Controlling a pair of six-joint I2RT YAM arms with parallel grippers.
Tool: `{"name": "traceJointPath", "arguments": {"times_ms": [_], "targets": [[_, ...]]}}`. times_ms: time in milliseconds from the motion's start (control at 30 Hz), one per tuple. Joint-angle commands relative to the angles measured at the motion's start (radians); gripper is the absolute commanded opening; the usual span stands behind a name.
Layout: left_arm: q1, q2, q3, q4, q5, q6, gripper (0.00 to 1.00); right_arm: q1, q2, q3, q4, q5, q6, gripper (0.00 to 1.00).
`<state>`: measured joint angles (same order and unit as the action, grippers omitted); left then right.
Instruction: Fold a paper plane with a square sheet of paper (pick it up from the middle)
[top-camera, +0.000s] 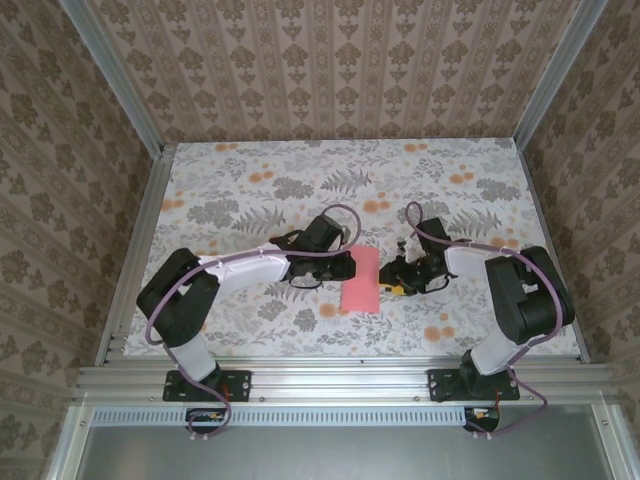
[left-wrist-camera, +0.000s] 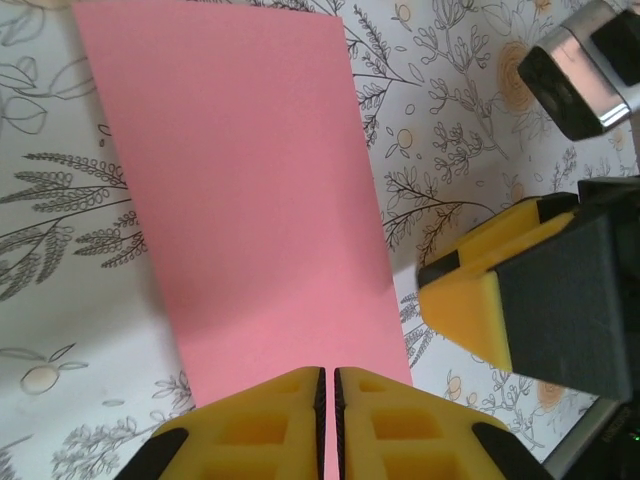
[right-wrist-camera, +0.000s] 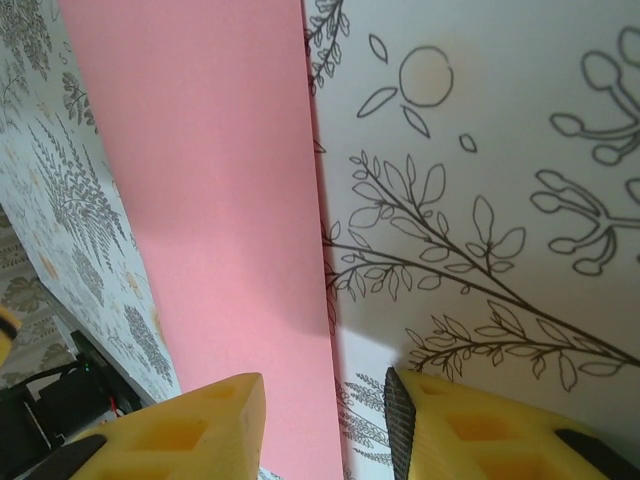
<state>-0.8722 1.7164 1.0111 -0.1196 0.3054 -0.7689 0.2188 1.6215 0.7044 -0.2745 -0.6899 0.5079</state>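
Note:
The pink-red sheet of paper (top-camera: 360, 280) lies flat on the flowered tablecloth between the two arms as a narrow rectangle, long side running away from the bases. No dart-shaped paper plane is in view. My left gripper (top-camera: 346, 266) is at the sheet's left edge; in the left wrist view it (left-wrist-camera: 329, 420) is shut, tips over the paper (left-wrist-camera: 240, 200). My right gripper (top-camera: 393, 281) is at the right edge and open (right-wrist-camera: 325, 420): one finger (right-wrist-camera: 190, 425) over the paper (right-wrist-camera: 210, 200), the other (right-wrist-camera: 470, 420) over the cloth. A right finger (left-wrist-camera: 470, 310) stands beside the sheet.
The patterned tablecloth (top-camera: 300, 180) covers the table inside an aluminium frame (top-camera: 330, 375). Wallpapered walls close the back and sides. Cables loop over both arms near the sheet.

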Motion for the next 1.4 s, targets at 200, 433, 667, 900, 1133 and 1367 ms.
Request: {"name": "traceJointPath", "arguments": {"times_ms": [200,433,667,900,1133,1367], "targets": [[0.022,0.107,-0.058,0.154,0.128,-0.099,0.14,0.010,-0.037,-0.033,0.017,-0.035,0.038,0.40],[0.023,0.124,-0.082,0.124,0.087,-0.090,0.13,0.016,-0.033,-0.021,0.017,-0.036,0.044,0.41],[0.023,0.107,-0.119,0.168,0.097,-0.101,0.15,0.032,-0.007,-0.011,0.036,-0.036,0.057,0.44],[0.028,0.071,-0.128,0.172,0.098,-0.090,0.16,0.054,0.018,0.002,0.061,-0.035,0.075,0.44],[0.029,0.074,-0.153,0.197,0.103,-0.104,0.15,0.068,0.041,0.006,0.097,-0.055,0.098,0.44],[0.029,0.072,-0.164,0.217,0.110,-0.113,0.15,0.076,0.047,0.000,0.142,-0.078,0.127,0.43]]}}
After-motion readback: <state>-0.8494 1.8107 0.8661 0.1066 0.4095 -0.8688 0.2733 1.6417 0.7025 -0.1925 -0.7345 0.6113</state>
